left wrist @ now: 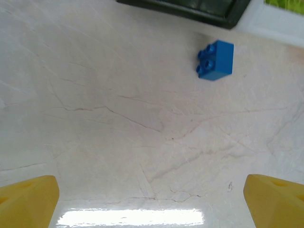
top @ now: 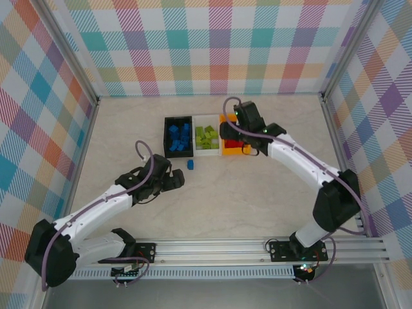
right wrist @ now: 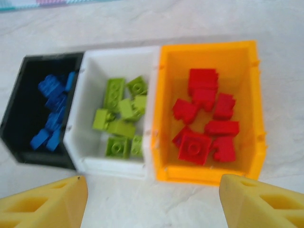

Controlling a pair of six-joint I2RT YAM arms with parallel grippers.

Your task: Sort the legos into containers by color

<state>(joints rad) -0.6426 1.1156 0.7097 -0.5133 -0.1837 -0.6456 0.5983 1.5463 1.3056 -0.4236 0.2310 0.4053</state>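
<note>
Three containers stand in a row: a black bin (top: 178,136) holding blue legos (right wrist: 51,109), a white bin (top: 207,136) holding lime green legos (right wrist: 121,116), and an orange bin (top: 235,143) holding red legos (right wrist: 204,116). One blue lego (top: 190,165) (left wrist: 216,60) lies loose on the table just in front of the black bin. My left gripper (top: 178,179) (left wrist: 152,202) is open low over the table, short of that lego. Above the orange bin's near side, my right gripper (top: 226,131) (right wrist: 152,199) hangs open, with nothing between its fingers.
The bins sit at the back middle of a pale marble-look table (top: 257,193). Checked walls (top: 206,45) close in the back and both sides. The black bin's rim (left wrist: 190,9) and the white bin's corner (left wrist: 280,21) show at the top of the left wrist view.
</note>
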